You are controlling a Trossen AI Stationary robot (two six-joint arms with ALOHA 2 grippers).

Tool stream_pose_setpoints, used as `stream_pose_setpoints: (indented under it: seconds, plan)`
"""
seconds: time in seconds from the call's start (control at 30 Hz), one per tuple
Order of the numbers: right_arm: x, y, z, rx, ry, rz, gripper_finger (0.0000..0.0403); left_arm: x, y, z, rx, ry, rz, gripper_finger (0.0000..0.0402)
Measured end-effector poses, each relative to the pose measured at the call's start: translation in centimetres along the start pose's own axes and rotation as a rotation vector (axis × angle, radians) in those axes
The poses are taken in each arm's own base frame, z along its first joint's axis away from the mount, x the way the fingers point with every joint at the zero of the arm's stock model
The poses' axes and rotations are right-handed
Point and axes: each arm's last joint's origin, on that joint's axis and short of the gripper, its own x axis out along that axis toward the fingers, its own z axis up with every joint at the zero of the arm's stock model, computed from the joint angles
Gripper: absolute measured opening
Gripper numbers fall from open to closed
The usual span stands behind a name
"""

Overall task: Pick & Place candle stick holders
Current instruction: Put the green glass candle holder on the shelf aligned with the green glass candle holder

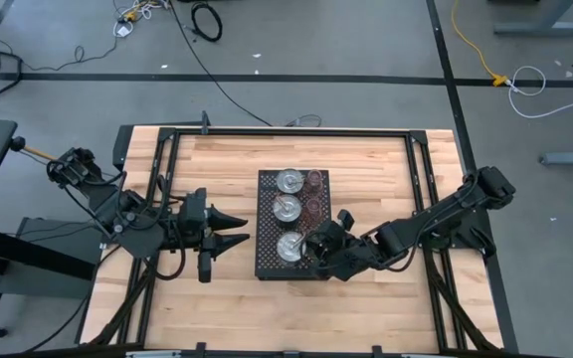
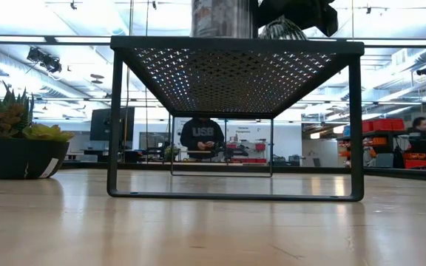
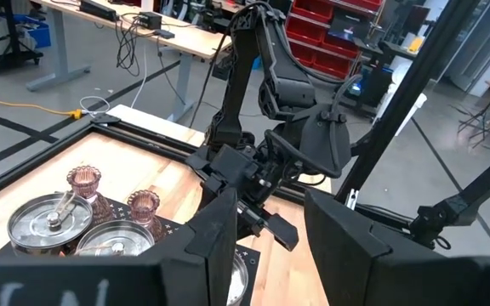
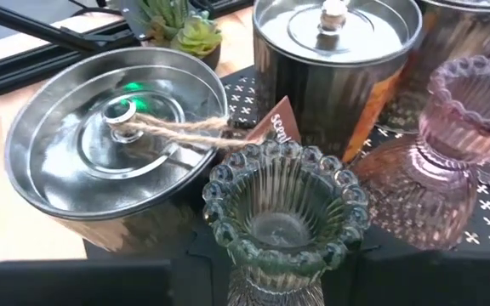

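A black perforated tray (image 1: 267,261) stands on legs at mid-table. On it are three silver lidded cups (image 1: 286,207) in a row and two pink glass holders (image 1: 313,206) beside them. My right gripper (image 1: 318,249) is over the tray's near end, at an olive-green ribbed glass holder (image 4: 283,212) next to the nearest silver cup (image 4: 117,144). In the low view this holder (image 2: 279,29) is at the tray's top under the gripper. My left gripper (image 1: 244,229) hangs open and empty just left of the tray, and its open fingers also show in the left wrist view (image 3: 270,246). My right gripper has the olive-green holder between its fingers, low on the stem (image 4: 275,285) under the beaded bowl. The bowl hides the place of contact. The fingers come slanting down from the table's right. The holder is upright; whether its foot rests on the tray I cannot tell.
A small green plant in a dark pot (image 2: 17,140) stands on the table to the tray's left. It also shows in the right wrist view (image 4: 181,30). Bare wood lies on the near side of the tray (image 2: 235,107). A person (image 2: 202,137) stands beyond the far edge.
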Motion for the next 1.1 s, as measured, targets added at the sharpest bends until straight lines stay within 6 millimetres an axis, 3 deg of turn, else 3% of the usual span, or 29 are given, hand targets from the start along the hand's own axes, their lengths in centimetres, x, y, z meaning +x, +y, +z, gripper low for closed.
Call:
stream_pose_setpoints:
  seconds: [0.5, 0.7, 0.93, 1.1]
  plan:
    - [0.01, 0.08, -0.01, 0.005, 0.007, 0.013, 0.0116, 0.0, 0.0, 0.0, 0.0, 0.0, 0.0, 0.0142]
    - [0.01, 0.06, 0.01, 0.024, -0.002, 0.005, 0.0149, 0.0, 0.0, 0.01, 0.0, -0.001, 0.0, 0.0142]
    - [0.01, 0.07, 0.03, 0.006, -0.004, 0.004, 0.0125, 0.0, 0.0, 0.0, 0.001, 0.0, 0.0, 0.0142]
    - [0.02, 0.11, -0.01, 0.027, 0.014, 0.023, 0.0165, -0.01, -0.01, 0.01, 0.009, -0.001, 0.0, 0.0142]
